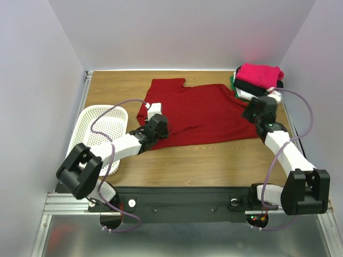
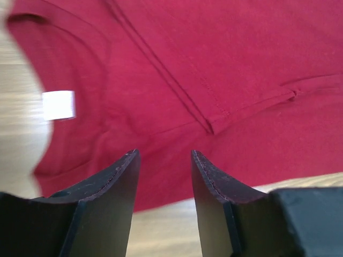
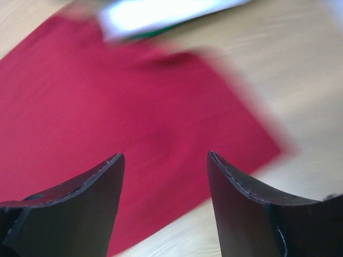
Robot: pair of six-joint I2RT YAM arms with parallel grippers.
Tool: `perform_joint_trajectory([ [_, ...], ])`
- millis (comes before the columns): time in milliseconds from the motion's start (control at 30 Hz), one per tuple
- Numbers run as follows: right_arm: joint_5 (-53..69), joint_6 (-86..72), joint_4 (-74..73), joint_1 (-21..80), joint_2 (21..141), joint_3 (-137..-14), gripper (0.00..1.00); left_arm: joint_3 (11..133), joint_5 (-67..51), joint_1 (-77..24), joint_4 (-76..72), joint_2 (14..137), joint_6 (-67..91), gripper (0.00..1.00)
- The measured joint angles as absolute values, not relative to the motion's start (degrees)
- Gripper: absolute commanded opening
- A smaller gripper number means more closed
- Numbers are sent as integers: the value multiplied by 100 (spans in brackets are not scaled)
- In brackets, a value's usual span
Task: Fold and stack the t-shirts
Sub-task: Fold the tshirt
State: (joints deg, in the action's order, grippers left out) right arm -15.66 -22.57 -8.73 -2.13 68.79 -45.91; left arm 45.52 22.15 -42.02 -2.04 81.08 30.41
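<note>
**Containers.** The white basket [image 1: 102, 128] is sitting at the 9 o'clock edge of the table [image 1: 214, 166]. Its perforated floor is showing, and a purple cable [image 1: 115, 107] of the left arm [image 1: 120, 145] is looping over it.

**Task items.** The dark red t-shirt [image 1: 206, 112] is lying spread flat across the middle of the table. The folded stack [image 1: 260, 83] is sitting in the 1 o'clock corner, with the pink t-shirt [image 1: 261, 72] lying on top, the black t-shirt [image 1: 252, 85] under it, and white and green edges showing below. Whether the stack is touching the red cloth cannot be told.

**View differences.**
- The top view is showing the left jaws over the shirt's 9 o'clock end. The right arm [image 1: 284, 150] is reaching to the 3 o'clock end, just beside the stack.
- Only the left wrist view is showing the white label [image 2: 59, 104] inside the collar and a stitched hem [image 2: 214, 120] crossing the cloth. The left jaws are standing released, with cloth visible below the gap and nothing between them.
- The right wrist view is blurring. The right jaws are standing released and wide apart above the shirt's corner.

**Edges and room.** The shirt's near edge is running across the table, leaving a strip of bare wood at 6 o'clock between it and the arm bases. Walls are enclosing the table at 9, 12 and 3 o'clock.
</note>
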Motion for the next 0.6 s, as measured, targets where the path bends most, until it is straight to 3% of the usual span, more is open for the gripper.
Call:
perform_joint_trajectory([
  [167,-478,-2053,-322,1109,7496,-4633,68,4128,1997,-4147,-1035,8578,3103,53],
  [600,976,-1621,403,2912,9419,-5537,65,3332,2010,-3767,-2080,8680,3583,52],
])
